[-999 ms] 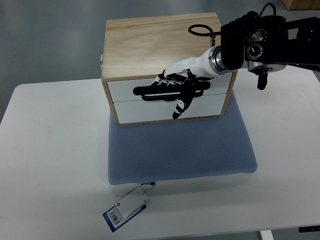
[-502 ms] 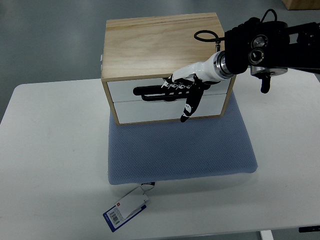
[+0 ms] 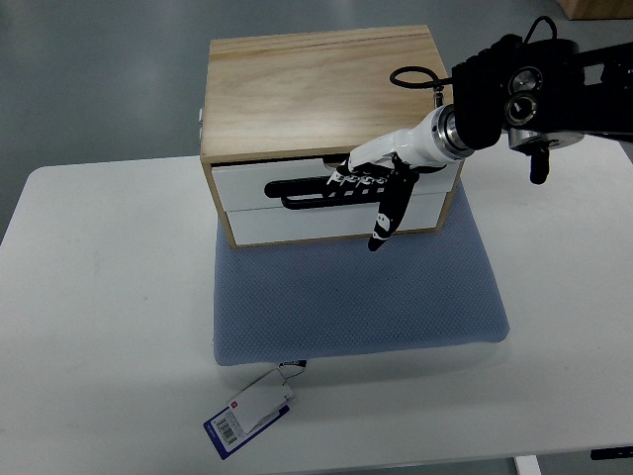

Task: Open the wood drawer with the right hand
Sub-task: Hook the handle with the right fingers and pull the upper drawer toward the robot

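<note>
- Top view: the right hand (image 3: 381, 183) has moved a little to the right and toward the near side since a second ago.
- The top drawer (image 3: 331, 188) of the wood box (image 3: 316, 84) now sticks out a tiny bit from the front. Before, it sat flat with the drawer below it.
- That looks like the pull has started, but the drawer is only open a crack. Most of the job is still to do.
- The wood box stands at the far side of the blue pad (image 3: 356, 297), and the pad lies on the white tabletop (image 3: 99, 297).
- The right arm comes in from the right edge. Its fingers (image 3: 358, 176) are curled into the black handle (image 3: 307, 190) on the top drawer, but the hand is not closed on the handle.
- One long finger points down over the front of the lower drawer (image 3: 297, 223). I cannot tell if it touches it.
- The left hand is not in the picture.
- A small blue and white tag (image 3: 247, 414) lies on the tabletop at the near edge of the pad, well away from the hand.
</note>
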Available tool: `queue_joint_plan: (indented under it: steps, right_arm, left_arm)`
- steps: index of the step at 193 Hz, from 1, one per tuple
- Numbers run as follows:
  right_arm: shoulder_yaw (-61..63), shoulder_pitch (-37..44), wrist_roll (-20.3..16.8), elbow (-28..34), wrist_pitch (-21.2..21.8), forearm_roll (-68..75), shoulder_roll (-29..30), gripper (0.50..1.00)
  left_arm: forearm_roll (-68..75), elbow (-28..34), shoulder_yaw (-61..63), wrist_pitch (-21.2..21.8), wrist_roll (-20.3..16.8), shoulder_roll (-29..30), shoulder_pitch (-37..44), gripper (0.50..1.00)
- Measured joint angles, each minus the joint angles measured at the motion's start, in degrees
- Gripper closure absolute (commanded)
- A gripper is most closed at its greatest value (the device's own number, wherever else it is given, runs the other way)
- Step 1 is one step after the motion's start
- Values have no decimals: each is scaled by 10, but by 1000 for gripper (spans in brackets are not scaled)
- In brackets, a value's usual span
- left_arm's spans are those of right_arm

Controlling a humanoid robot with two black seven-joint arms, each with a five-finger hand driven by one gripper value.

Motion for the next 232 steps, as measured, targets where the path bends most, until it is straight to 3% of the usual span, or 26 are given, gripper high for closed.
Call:
queue_joint_plan:
  steps: [163,232]
  right_arm:
    - [-4,29,4,68,108,0,-37,579]
    - [-3,58,4,75,110,0,-41,581]
  left_arm:
    - [0,0,0,0,0,0,0,500]
    - [0,0,0,0,0,0,0,500]
